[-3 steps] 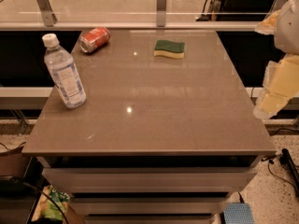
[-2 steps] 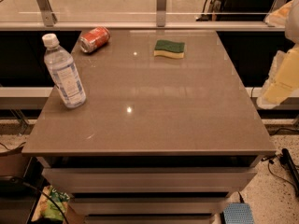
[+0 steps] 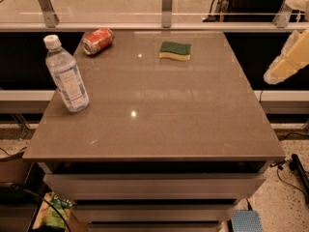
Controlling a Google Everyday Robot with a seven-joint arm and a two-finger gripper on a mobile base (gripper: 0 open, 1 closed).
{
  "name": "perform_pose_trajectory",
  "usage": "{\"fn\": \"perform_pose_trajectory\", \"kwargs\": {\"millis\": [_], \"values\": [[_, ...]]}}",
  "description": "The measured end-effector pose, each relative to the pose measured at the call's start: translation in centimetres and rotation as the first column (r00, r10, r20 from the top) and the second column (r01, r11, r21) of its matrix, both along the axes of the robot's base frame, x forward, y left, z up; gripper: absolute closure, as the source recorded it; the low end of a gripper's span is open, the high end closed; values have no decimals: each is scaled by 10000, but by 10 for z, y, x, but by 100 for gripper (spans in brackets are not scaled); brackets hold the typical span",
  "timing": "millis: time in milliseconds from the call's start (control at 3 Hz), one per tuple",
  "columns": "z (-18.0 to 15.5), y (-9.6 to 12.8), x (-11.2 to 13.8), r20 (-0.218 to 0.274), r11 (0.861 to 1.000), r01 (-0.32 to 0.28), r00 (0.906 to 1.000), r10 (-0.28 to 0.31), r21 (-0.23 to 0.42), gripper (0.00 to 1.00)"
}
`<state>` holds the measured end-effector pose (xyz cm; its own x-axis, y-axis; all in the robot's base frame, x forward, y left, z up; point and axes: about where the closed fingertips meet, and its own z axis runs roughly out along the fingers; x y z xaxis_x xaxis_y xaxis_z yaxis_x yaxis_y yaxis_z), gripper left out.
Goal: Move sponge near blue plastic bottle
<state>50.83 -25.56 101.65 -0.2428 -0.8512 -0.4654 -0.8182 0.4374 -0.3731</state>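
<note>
The sponge point(image 3: 175, 50), dark green on top with a pale yellow base, lies flat at the far middle of the brown table point(image 3: 193, 120). The blue plastic bottle point(image 3: 67, 79), clear with a white cap and pale label, stands upright near the table's left edge, well apart from the sponge. My gripper point(image 3: 288, 59) shows only as a pale blurred shape at the right edge of the camera view, off the table's right side and above it, far from the sponge and holding nothing that I can see.
A red soda can point(image 3: 97, 40) lies on its side at the far left of the table, behind the bottle. A glass railing with metal posts point(image 3: 167, 6) runs behind the table. Cables lie on the floor at the right point(image 3: 294, 168).
The pale arm shape at the right has shifted a little up the picture, further out of view. The sponge, bottle and can have not moved.
</note>
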Motion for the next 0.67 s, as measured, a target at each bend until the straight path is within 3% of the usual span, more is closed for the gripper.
{"fn": "perform_pose_trajectory", "kwargs": {"millis": [333, 667], "values": [[-3, -6, 32, 471, 9968, -323, 9985, 288, 734, 0], [-12, -8, 61, 642, 9883, -765, 9956, 685, 1317, 0]]}}
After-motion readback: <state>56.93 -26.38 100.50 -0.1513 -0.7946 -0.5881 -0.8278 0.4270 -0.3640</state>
